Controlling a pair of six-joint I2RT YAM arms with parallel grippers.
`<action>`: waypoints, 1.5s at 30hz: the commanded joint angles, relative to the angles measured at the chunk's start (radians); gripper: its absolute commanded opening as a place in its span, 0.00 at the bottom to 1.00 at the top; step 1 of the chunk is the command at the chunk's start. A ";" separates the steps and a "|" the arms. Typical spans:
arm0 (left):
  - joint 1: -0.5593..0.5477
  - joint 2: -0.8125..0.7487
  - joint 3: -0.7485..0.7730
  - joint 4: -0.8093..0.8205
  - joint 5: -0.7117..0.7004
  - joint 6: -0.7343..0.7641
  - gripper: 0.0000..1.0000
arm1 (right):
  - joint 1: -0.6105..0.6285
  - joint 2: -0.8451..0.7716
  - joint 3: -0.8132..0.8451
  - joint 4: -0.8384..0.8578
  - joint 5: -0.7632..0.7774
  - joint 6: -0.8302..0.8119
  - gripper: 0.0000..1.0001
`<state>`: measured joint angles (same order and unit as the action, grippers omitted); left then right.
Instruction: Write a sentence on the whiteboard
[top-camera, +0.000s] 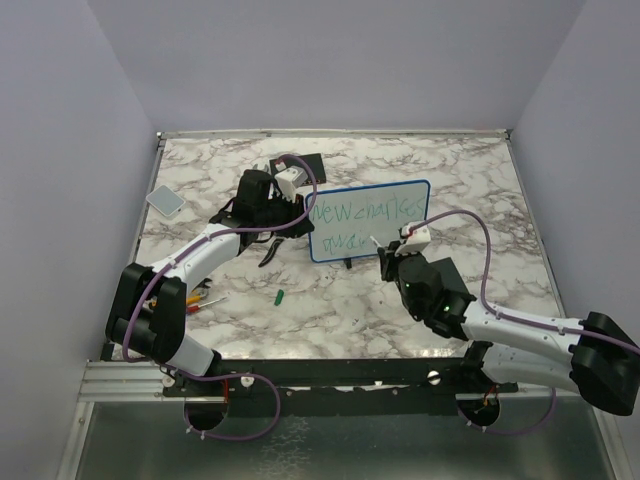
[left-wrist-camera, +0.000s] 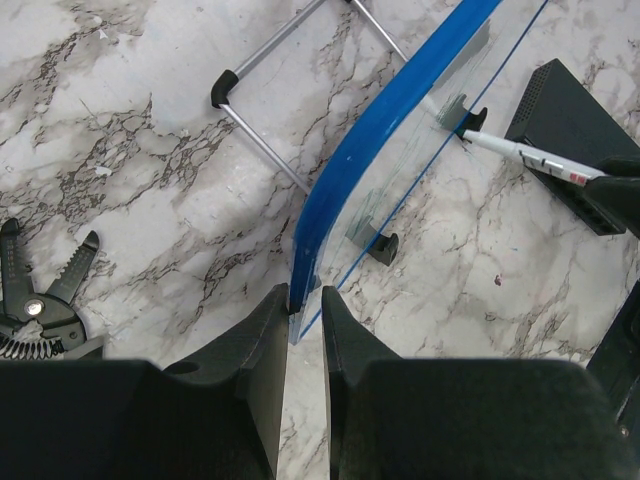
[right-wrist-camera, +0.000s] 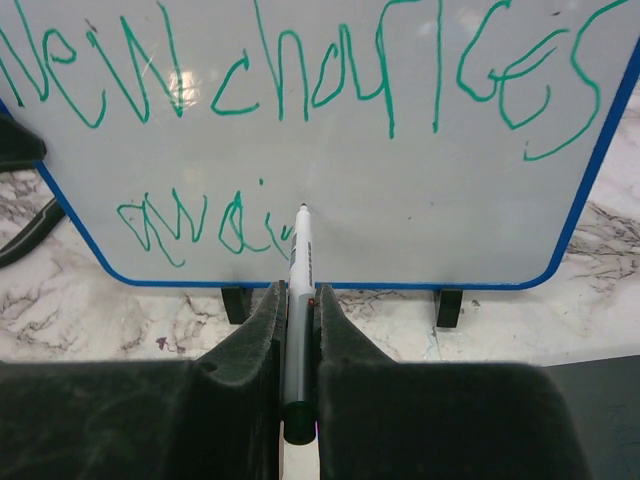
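Observation:
The whiteboard (top-camera: 385, 228) stands upright on black feet at mid-table, blue-rimmed. The sentence (top-camera: 365, 208) is green, its top line reading "new chances", with a shorter second line (top-camera: 343, 241) below. My left gripper (top-camera: 303, 212) is shut on the board's left edge; the left wrist view shows the blue rim (left-wrist-camera: 370, 150) between my fingers (left-wrist-camera: 305, 300). My right gripper (top-camera: 387, 252) is shut on a white marker (right-wrist-camera: 298, 265). Its tip touches the board (right-wrist-camera: 420, 210) at the end of the second line (right-wrist-camera: 200, 225). The top line (right-wrist-camera: 300, 80) fills the right wrist view.
Black pliers (top-camera: 271, 252) lie left of the board, also in the left wrist view (left-wrist-camera: 40, 300). A green cap (top-camera: 281, 296) and loose hand tools lie near the front. A grey pad (top-camera: 165, 200) sits far left. A black box (top-camera: 305, 165) stands behind the board.

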<state>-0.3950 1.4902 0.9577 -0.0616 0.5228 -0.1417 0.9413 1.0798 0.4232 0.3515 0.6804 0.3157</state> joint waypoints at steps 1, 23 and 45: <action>-0.005 -0.036 0.006 0.002 -0.005 -0.005 0.20 | -0.004 -0.034 -0.014 0.006 0.082 0.004 0.01; -0.005 -0.033 0.006 0.002 -0.003 -0.006 0.20 | -0.004 -0.009 -0.006 0.016 0.064 -0.003 0.01; -0.006 -0.032 0.006 0.002 -0.003 -0.006 0.20 | -0.004 0.049 0.015 0.062 0.043 -0.043 0.01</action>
<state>-0.3950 1.4902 0.9577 -0.0616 0.5224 -0.1417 0.9409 1.1000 0.4179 0.3969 0.7162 0.2714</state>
